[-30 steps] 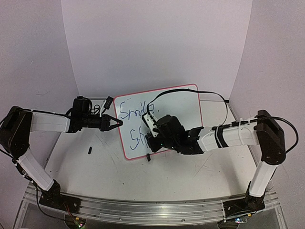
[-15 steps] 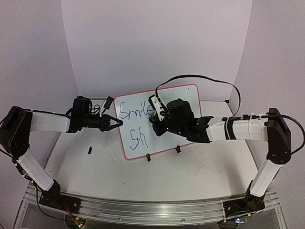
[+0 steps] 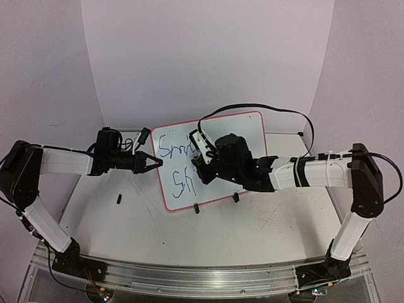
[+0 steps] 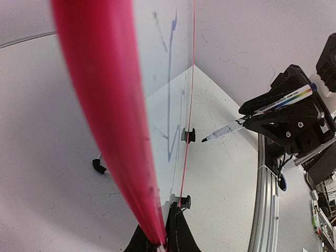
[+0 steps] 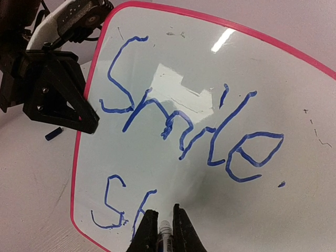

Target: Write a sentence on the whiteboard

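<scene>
Lilac walls back the whiteboard (image 3: 247,136), likely light, stiff and tippy; the left gripper (image 3: 154,162) pinches its left frame, and the right gripper (image 5: 164,223) pinches a marker (image 4: 273,105).

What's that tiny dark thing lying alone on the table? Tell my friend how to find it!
Start at the whiteboard standing in the middle of the table. Look left of it, below the left tool pinching the board's edge: a tiny dark stub lies there. Unlike the two black clip feet on the board's bottom edge, it lies loose and apart.
</scene>
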Available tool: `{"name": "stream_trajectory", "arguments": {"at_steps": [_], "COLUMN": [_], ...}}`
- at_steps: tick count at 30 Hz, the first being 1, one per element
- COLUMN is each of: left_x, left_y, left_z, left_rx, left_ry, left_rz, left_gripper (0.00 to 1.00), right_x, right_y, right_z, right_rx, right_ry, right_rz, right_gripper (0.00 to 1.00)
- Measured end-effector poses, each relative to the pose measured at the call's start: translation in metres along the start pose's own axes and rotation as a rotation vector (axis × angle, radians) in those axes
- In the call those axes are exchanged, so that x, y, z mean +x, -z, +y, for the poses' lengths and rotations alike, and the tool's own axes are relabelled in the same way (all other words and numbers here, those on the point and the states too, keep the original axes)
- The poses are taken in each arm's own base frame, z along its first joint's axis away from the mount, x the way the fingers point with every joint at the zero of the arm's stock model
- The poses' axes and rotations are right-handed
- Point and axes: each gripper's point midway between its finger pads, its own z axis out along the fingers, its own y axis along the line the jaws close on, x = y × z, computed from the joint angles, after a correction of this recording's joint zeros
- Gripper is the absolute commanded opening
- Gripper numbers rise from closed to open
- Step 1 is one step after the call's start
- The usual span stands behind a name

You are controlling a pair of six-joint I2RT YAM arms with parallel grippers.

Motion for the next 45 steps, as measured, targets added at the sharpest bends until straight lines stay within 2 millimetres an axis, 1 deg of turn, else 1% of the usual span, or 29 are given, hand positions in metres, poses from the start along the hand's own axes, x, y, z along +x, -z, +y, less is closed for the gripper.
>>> {"name": "stream_trajectory", "arguments": {"at_steps": [9, 16, 25, 34, 40, 45], "left_x": [0.000, 0.000, 0.000, 0.000, 0.000, 0.000], "left_y": [-0.001, -0.001, -0.001, -0.002, -0.002, -0.002], "left_z": [-0.001, -0.001, -0.001, -0.001, -0.001, -0.001], "left_rx": [0.002, 0.001, 0.000, 0.000, -0.003, -0.002], "left_ry": [-0.002, -0.003, -0.004, -0.004, -0.004, -0.004], "left_rz": [0.000, 0.001, 0.001, 0.001, 0.001, 0.001], "left_gripper": [0.00, 0.00, 0.00, 0.00, 0.00, 0.00], "right_x": [0.002, 0.016, 0.012, 0.014, 0.022, 0.023], "right_y": [-0.002, -0.011, -0.014, -0.015, -0.015, -0.014], "right_z": [-0.002, -0.002, -0.006, -0.008, -0.007, -0.006], "right_rx": [0.012, 0.028, 0.052, 0.073, 0.071, 0.068], "right_ry": [0.010, 0.023, 0.023, 0.023, 0.023, 0.025], "right_rz": [0.004, 0.036, 0.031, 0.035, 0.050, 0.052], "right_gripper": [0.00, 0.00, 0.00, 0.00, 0.00, 0.00]}}
